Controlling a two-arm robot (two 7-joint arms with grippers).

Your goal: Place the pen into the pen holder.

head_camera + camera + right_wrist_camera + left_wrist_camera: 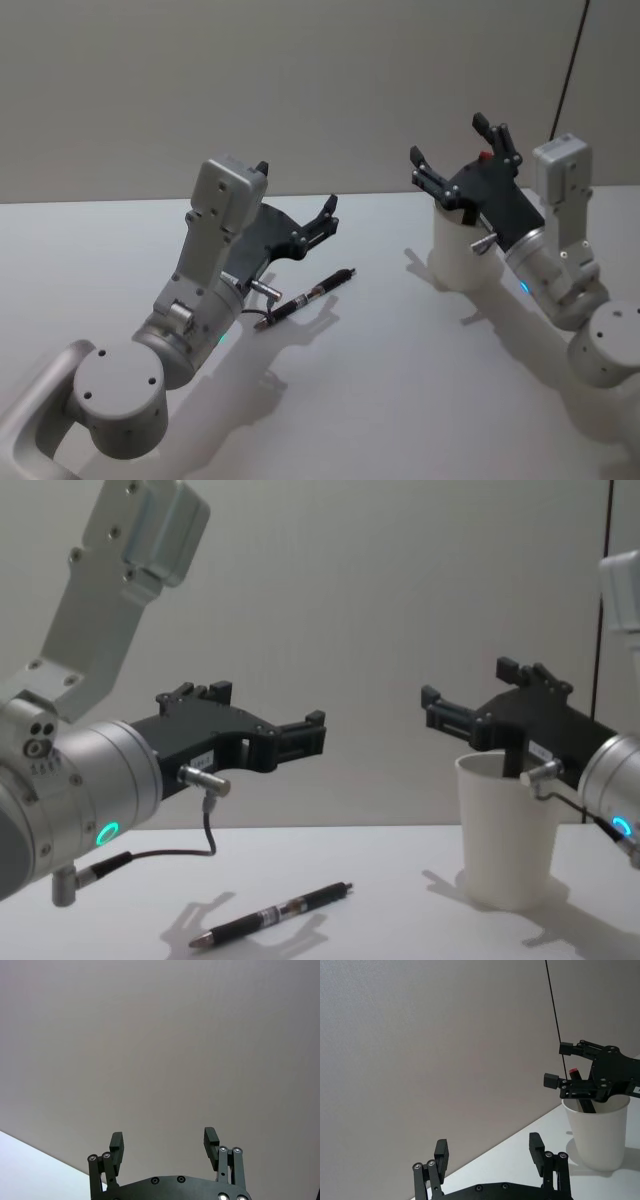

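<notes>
Left fingers (536,1146) spread; right fingers (211,1140) spread | pen (275,914) black, silver-banded, lying flat | pen holder (505,830) white

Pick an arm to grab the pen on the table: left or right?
Left. The left gripper hangs open close above the pen; the right gripper sits open over the pen holder, farther from it.

The head view looks forward and down on the white tabletop (400,400). The chest view sits low and close, facing the far wall (380,600). Both share the tapered white paper cup (455,260) at right and the black pen (305,297) left of it. The left wrist view also catches that cup, and the right wrist view faces the wall.
</notes>
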